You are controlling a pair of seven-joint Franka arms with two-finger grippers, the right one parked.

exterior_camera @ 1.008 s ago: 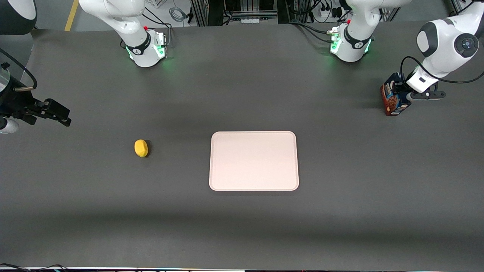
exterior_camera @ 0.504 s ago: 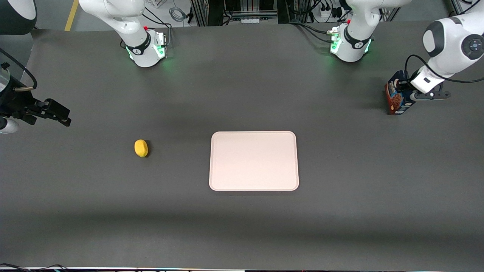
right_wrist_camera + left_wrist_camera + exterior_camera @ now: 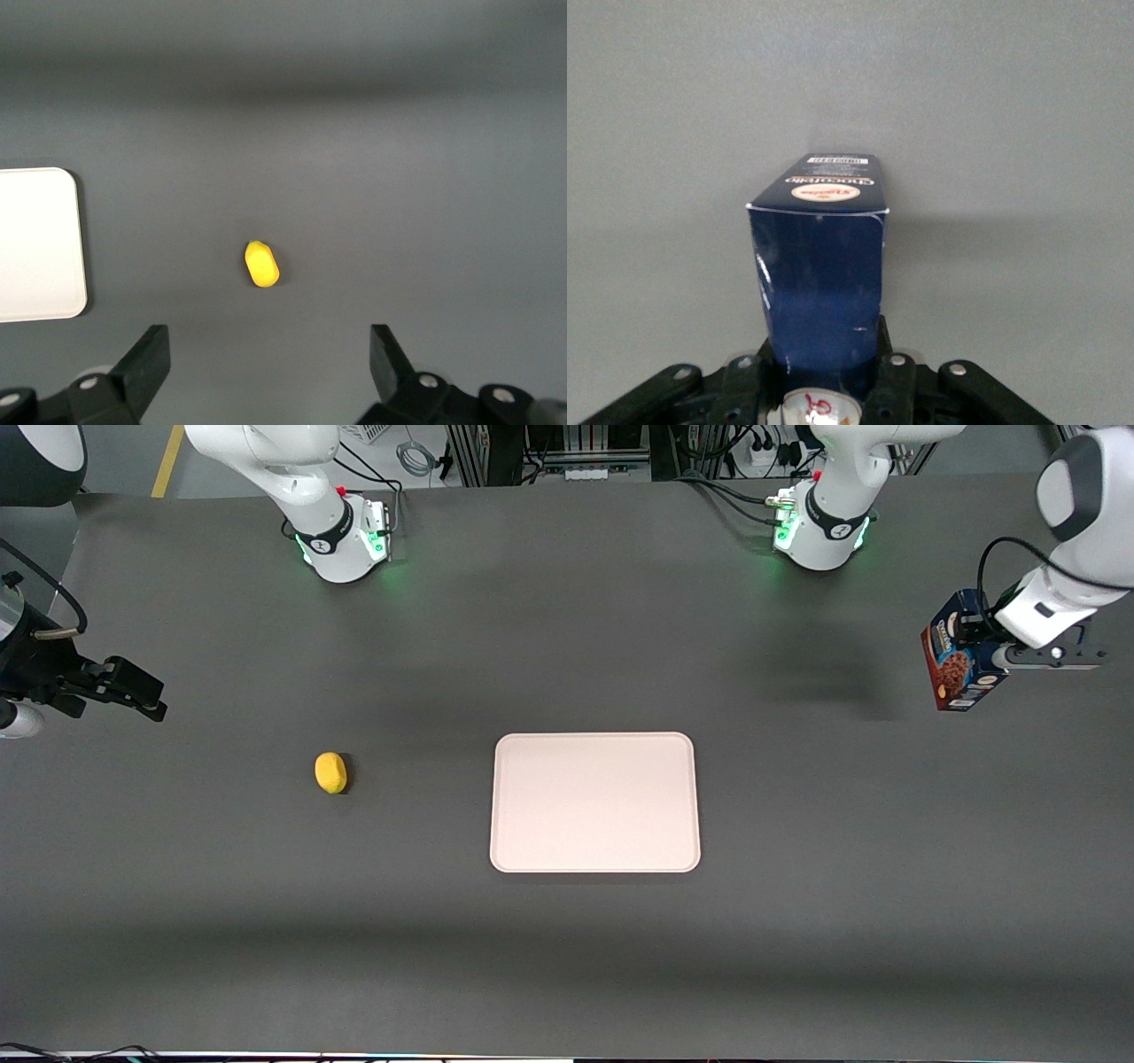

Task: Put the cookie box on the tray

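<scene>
Left arm's gripper (image 3: 982, 657) clamps the small navy-blue cardboard cookie box (image 3: 959, 657) across its narrow sides, aloft at the working arm's end, well apart from the pale pink rimmed tray (image 3: 594, 802); likely light, crushable carton.

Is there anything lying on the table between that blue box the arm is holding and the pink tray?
Nothing. The gripper holds the cookie box toward the working arm's end; in the front view, only bare dark table lies between it and the tray.
</scene>
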